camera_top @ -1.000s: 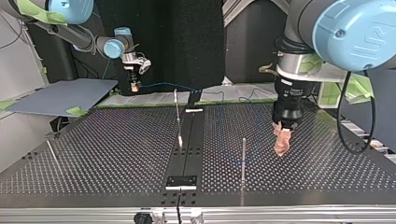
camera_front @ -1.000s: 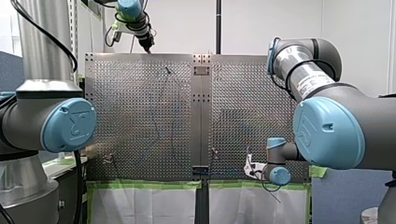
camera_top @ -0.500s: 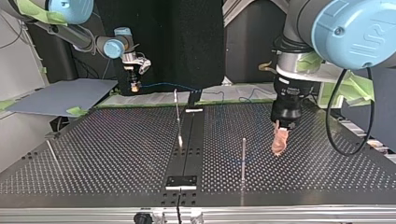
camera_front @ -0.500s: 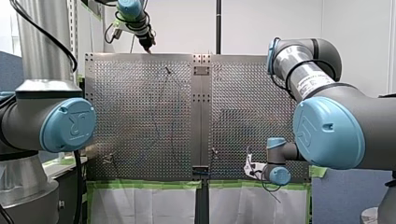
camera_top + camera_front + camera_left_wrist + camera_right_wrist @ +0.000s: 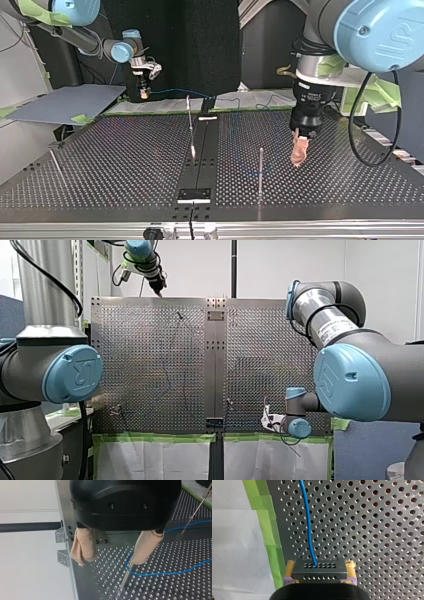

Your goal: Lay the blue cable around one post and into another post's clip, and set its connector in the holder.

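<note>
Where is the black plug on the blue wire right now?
In the right wrist view, the black connector sits pinched between my right hand's yellow fingers, in front of the perforated board close to its green-taped edge; the blue cable runs out ahead.

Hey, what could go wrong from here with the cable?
1. The cable only loops loosely round the post; a pull from my right end effector, shut on the connector, could lift it off.
2. My left end effector is open, one pad right beside the post, and might snag the loop.
</note>
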Controlling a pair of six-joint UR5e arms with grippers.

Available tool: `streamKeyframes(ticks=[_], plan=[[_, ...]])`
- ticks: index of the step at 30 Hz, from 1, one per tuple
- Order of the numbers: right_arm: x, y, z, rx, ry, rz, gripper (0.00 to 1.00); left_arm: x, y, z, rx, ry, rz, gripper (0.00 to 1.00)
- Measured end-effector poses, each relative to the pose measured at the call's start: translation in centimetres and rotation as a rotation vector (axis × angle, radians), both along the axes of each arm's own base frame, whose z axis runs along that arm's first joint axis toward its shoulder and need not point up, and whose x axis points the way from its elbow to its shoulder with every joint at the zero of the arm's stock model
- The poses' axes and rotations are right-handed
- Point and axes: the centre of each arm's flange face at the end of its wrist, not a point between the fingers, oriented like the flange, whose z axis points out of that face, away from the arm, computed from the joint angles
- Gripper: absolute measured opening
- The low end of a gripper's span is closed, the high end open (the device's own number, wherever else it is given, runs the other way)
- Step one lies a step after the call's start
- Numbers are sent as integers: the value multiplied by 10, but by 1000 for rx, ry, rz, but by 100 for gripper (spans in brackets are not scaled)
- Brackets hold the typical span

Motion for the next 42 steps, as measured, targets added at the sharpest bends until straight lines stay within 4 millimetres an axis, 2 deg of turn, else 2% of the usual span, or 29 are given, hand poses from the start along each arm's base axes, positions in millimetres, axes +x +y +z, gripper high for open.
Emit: streamKeyframes(ticks=[6,10,22,27,33,42], plan=[[-1,0,0,5,13,-9,0,1,-3,0,-38,-13,-11,100],[-1,1,-1,8,19,-14,0,2,-9,-9,-75,-19,-44,100],[3,4,-1,4,44,-14,0,-19,-50,-49,-183,-7,-191,100],[8,7,-1,3,51,-14,0,-22,-66,-78,-218,22,-188,100],[9,15,1,8,73,-23,0,-24,-88,-125,-243,78,-173,100],[5,24,31,-24,72,-52,0,-35,-114,-200,-234,157,-146,100]])
